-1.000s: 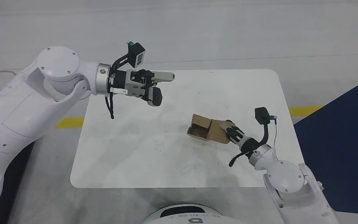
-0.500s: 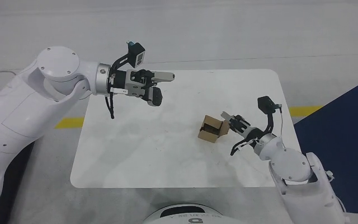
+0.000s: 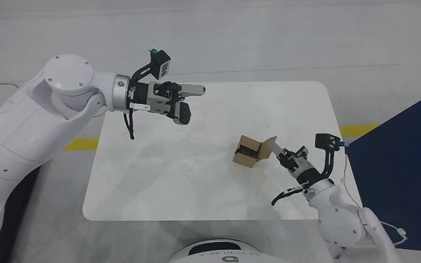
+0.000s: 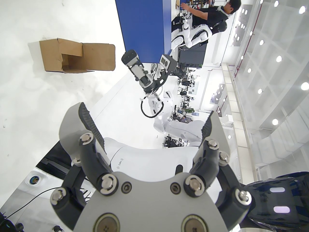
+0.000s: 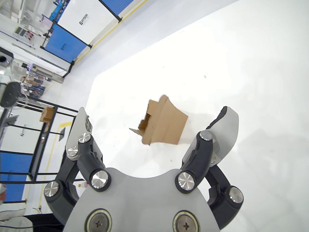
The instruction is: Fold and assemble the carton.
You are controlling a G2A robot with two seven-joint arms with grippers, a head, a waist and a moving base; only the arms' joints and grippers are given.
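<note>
The carton (image 3: 250,152) is lying on the table (image 3: 164,177), flap raised. The right gripper (image 3: 285,154) is hovering just beside it, spread wide, and the left gripper (image 3: 191,102), also spread, is hanging well apart.

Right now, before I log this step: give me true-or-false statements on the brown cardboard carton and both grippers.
1. The brown cardboard carton lies on the white table. True.
2. The right gripper is shut on the carton. False: it is open, apart from it.
3. The left gripper is open and holds nothing. True.
4. The carton is fully closed. False: one end is open, a flap sticking out.
</note>
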